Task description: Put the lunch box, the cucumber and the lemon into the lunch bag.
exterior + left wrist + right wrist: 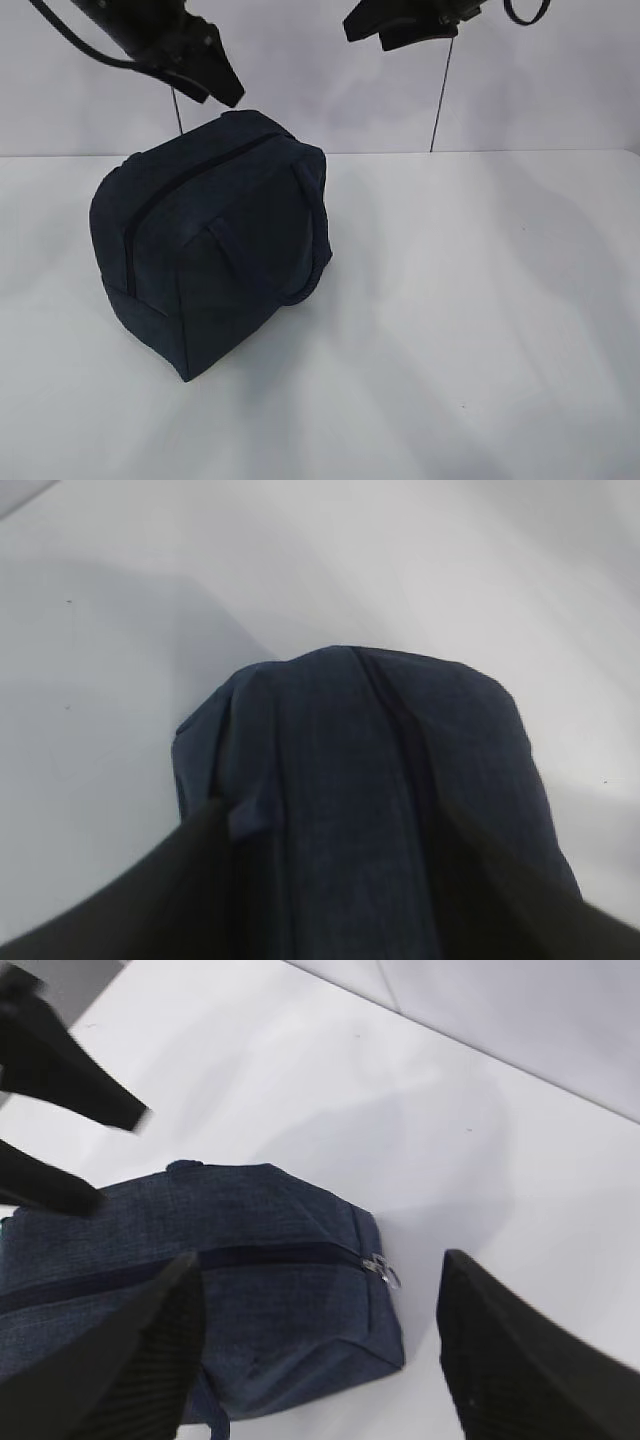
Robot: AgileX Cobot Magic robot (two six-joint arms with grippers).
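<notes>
The dark navy lunch bag (215, 245) stands on the white table (480, 300), left of centre, its top zipper (190, 178) shut. The silver ring pull (383, 1270) lies at the bag's end in the right wrist view. My left gripper (222, 88) hangs open just above the bag's far top edge; in the left wrist view (335, 815) its fingers straddle the bag (380, 780). My right gripper (410, 30) is open and empty, high up to the bag's right. The lunch box, cucumber and lemon are out of view.
One loop handle (316, 235) hangs down the bag's near right side. A pale wall (520, 90) stands behind the table. My left gripper's two fingers (70, 1075) also show in the right wrist view.
</notes>
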